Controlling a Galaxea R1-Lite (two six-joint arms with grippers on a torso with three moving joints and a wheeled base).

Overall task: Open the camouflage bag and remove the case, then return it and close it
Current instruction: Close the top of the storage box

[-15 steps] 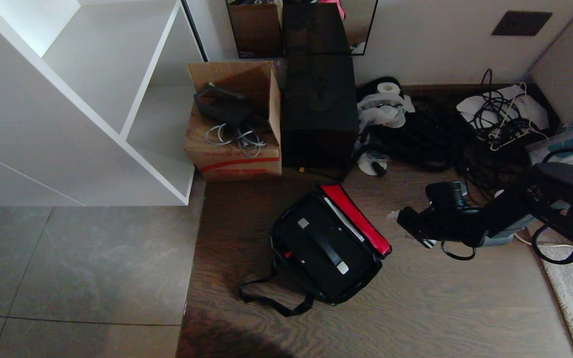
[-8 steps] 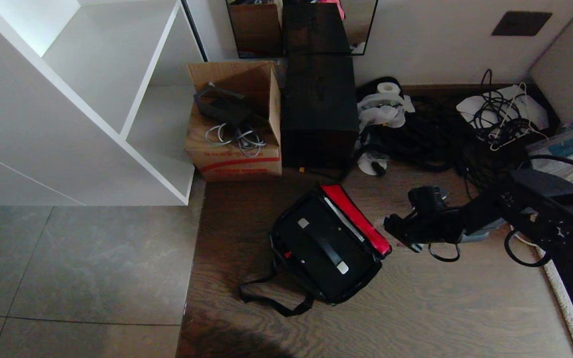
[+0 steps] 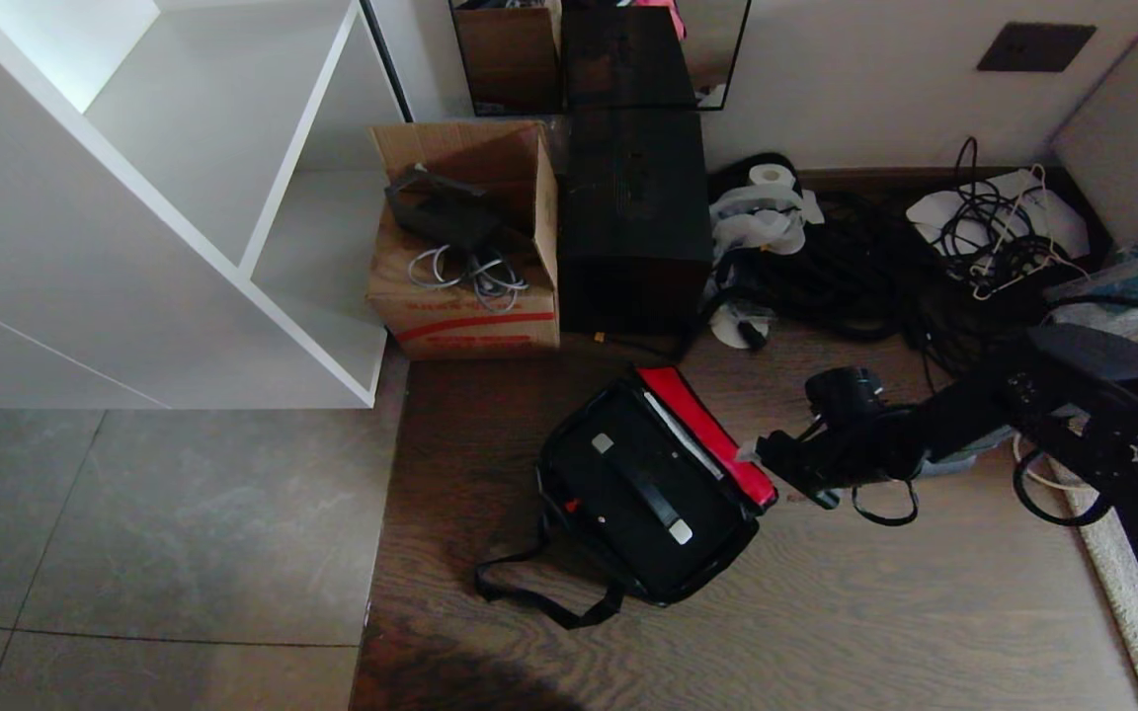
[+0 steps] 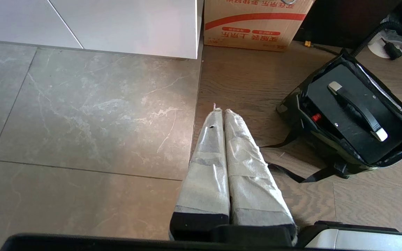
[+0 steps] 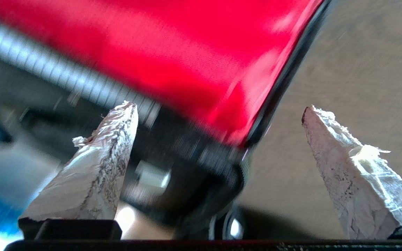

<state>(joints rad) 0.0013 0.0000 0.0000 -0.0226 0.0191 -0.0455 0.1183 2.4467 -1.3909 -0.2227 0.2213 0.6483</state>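
Observation:
The camouflage bag [image 3: 551, 472] lies open on the wooden floor, its red-lined lid [image 3: 709, 436] folded back to the right. Inside it lies the case [image 3: 618, 513], flat and black, its handle [image 3: 650, 491] on silver fittings facing up. My right gripper [image 3: 765, 456] reaches in from the right, open, close to the lid's near corner. In the right wrist view the right gripper [image 5: 218, 108] has its fingers spread wide with the red lid [image 5: 187, 52] just ahead and nothing between them. My left gripper [image 4: 223, 111] is shut and empty over the floor, left of the bag [image 4: 291, 104] and case [image 4: 344, 115].
A cardboard box [image 3: 465, 247] and a tall black box [image 3: 636, 217] stand behind the bag. A white shelf unit [image 3: 184, 197] fills the left. Tangled cables [image 3: 984, 237] lie at the back right. The bag's black strap [image 3: 539, 597] trails in front, and a rug [image 3: 1137, 592] edges the right.
My right arm has moved left, bringing the gripper up to the bag's red lid. The bag and case have not moved.

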